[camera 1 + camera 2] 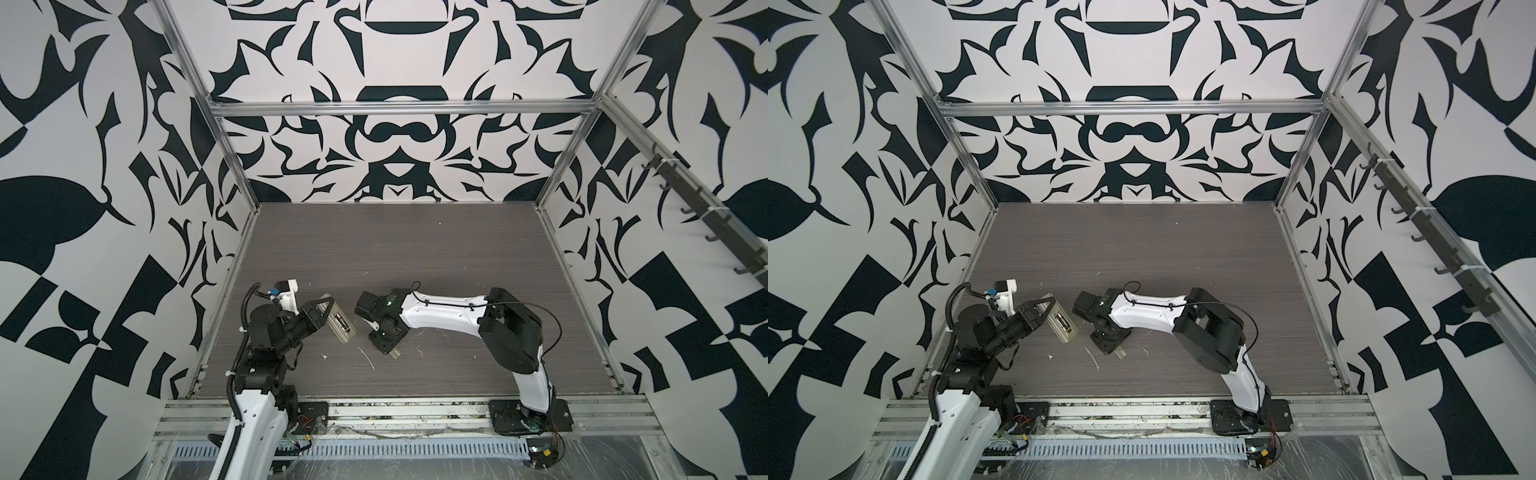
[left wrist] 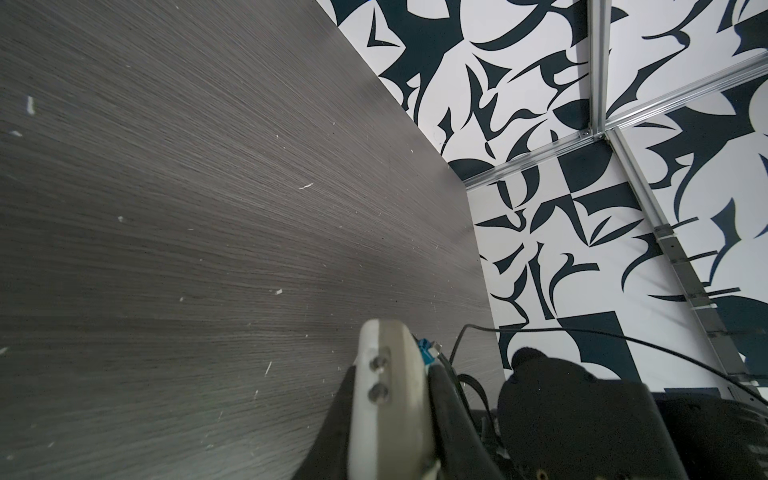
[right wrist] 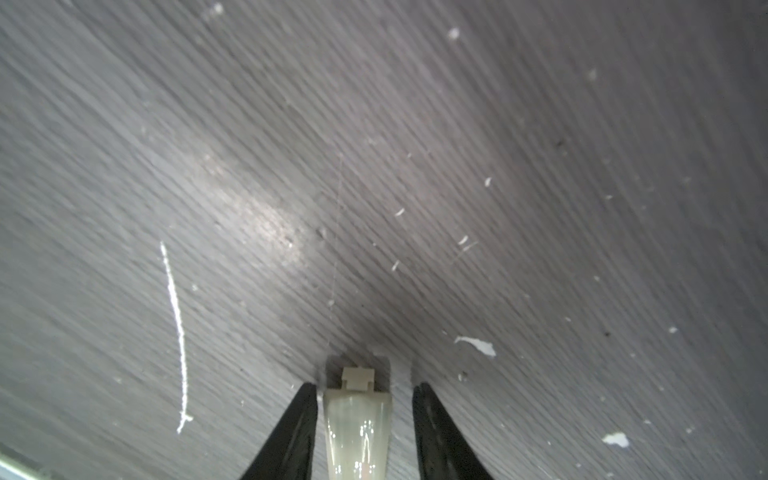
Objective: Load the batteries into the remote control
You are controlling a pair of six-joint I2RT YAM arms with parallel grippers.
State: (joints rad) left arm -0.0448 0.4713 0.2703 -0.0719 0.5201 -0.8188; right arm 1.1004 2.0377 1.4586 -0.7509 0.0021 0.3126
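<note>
The batteries look like they are already inside the remote control. In both top views two small dark shapes sit in the open hollow in its back, but they are too small to be sure. So I think the step now is putting the lid back on.

The left gripper is pressed together on the remote control. It holds it up off the table, tilted, on the near left side. The open back faces up and toward the right arm. In the left wrist view, the white edge of the remote sits tight between the two black fingers.

The right gripper is down low at the table, near the middle, just to the right of the remote and a bit nearer. Its jaws are spread apart. The small pale beige cover lies flat on the table right between them. In the right wrist view there is a little gap on each side of the cover, so the black fingers are not touching it.

Next, the right gripper needs to pinch the cover by its thin sides and lift it. The cover is flat, smooth and shiny, so it could slip or tip. Then the cover must go over to the remote and line up with the open hollow, with its small tab at the matching end.
</note>
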